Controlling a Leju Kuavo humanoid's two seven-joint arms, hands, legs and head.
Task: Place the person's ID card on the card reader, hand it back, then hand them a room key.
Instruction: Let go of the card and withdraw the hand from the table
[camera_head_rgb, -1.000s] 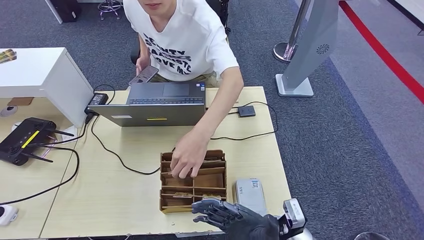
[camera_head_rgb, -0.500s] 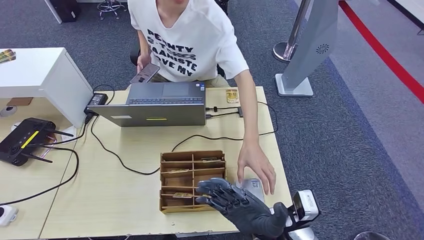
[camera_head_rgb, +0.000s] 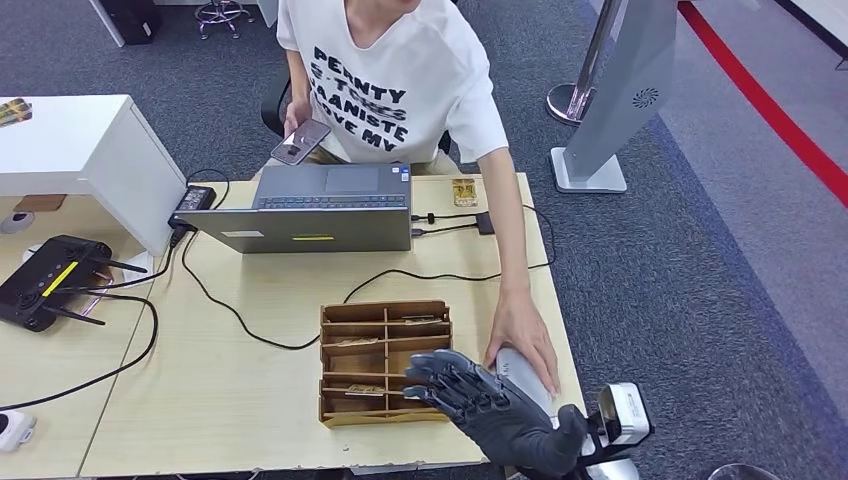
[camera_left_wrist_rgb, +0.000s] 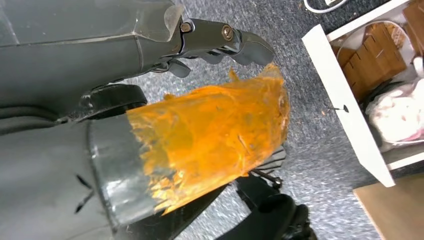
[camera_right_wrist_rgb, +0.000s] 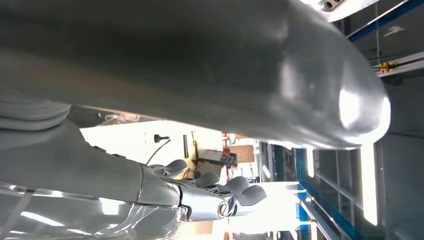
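The person's hand (camera_head_rgb: 524, 340) lies over the card reader (camera_head_rgb: 528, 388), so most of its top is covered, and the right hand (camera_head_rgb: 490, 405) rises in front of its near end; whether a card sits on it cannot be told. The right hand's wrist runs off the head view's bottom edge. The person's head is cut off by the top edge. The wooden organizer (camera_head_rgb: 385, 362) holds thin items in its compartments, too small to identify, and its near right corner is hidden behind the right hand. In the left wrist view an orange-stained wrap on the left hand (camera_left_wrist_rgb: 200, 100) shows below its fingers.
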